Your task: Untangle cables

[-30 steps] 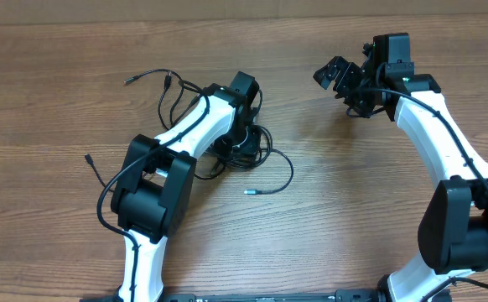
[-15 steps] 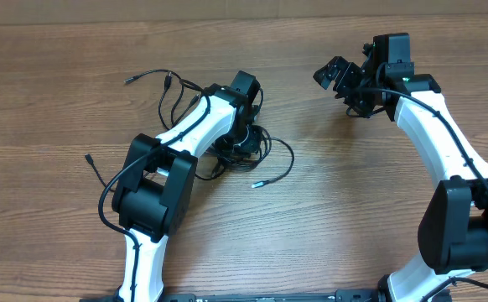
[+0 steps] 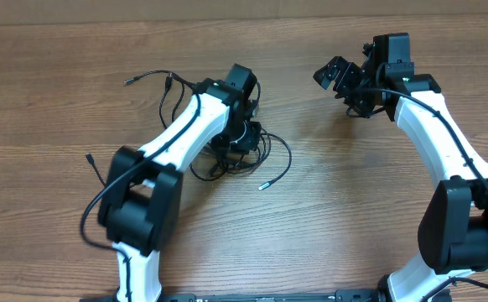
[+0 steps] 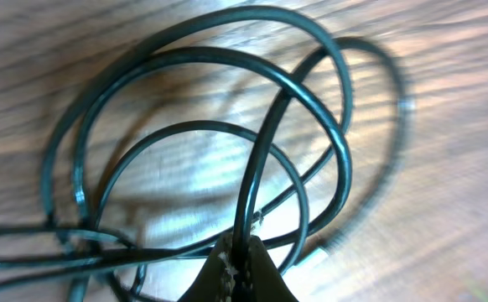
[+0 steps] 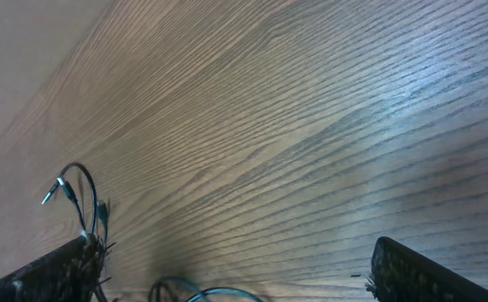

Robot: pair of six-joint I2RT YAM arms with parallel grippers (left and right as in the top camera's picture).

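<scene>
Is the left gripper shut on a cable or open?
Left gripper shut on a cable: wrist view shows fingertips pinched around it.

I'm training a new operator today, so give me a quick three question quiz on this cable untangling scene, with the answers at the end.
1. True or false: the left tool is shut on one of the cables.
2. The right tool is: A) over the bundle, B) open, apart from the cables, C) gripping a plug.
3. Fill in: the right tool holds ____.
Key: 1 true; 2 B; 3 nothing.
</scene>
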